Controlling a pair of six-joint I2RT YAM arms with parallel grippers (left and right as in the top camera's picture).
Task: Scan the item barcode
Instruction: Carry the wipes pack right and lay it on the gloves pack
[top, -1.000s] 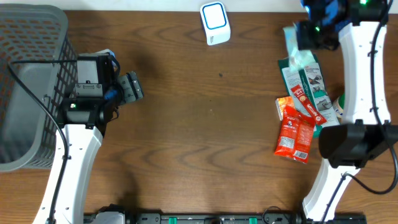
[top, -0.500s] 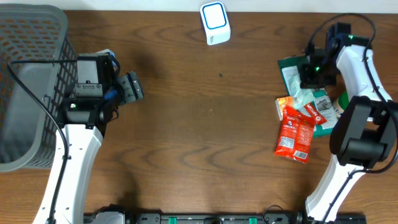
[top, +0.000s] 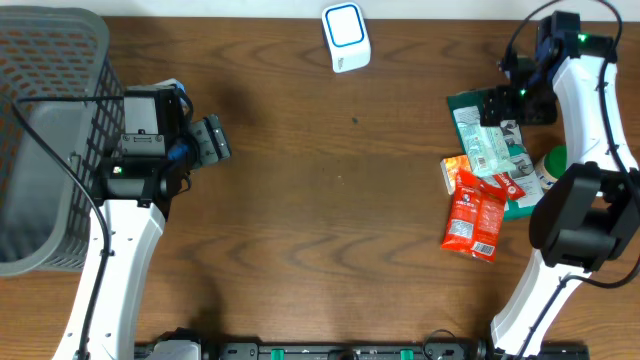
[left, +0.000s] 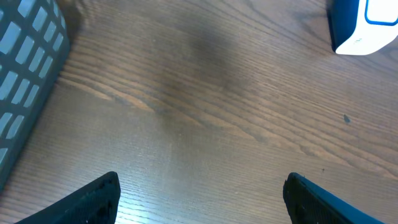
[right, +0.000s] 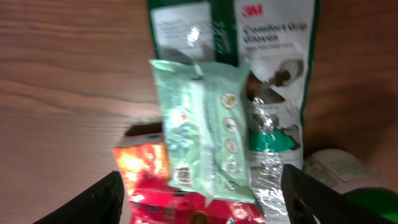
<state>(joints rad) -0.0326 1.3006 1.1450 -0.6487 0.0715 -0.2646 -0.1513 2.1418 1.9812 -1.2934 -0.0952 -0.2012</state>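
A light green wipes pack lies on the pile of items at the right, its small barcode facing up near its lower end. In the overhead view this pack rests on a green 3M glove pack and red snack packs. My right gripper hovers over it, open, its fingers wide on either side and touching nothing; in the overhead view the right gripper is at the pile's far end. The white and blue scanner stands at the back centre. At the left, my left gripper is open and empty.
A grey mesh basket fills the left edge, right behind my left arm. A green-capped bottle lies beside the pile under my right arm. In the left wrist view, the scanner shows at top right and the basket at left.
My right gripper brought the light green pack from the back right corner down onto the pile, then opened and let it go. The left arm has not moved.
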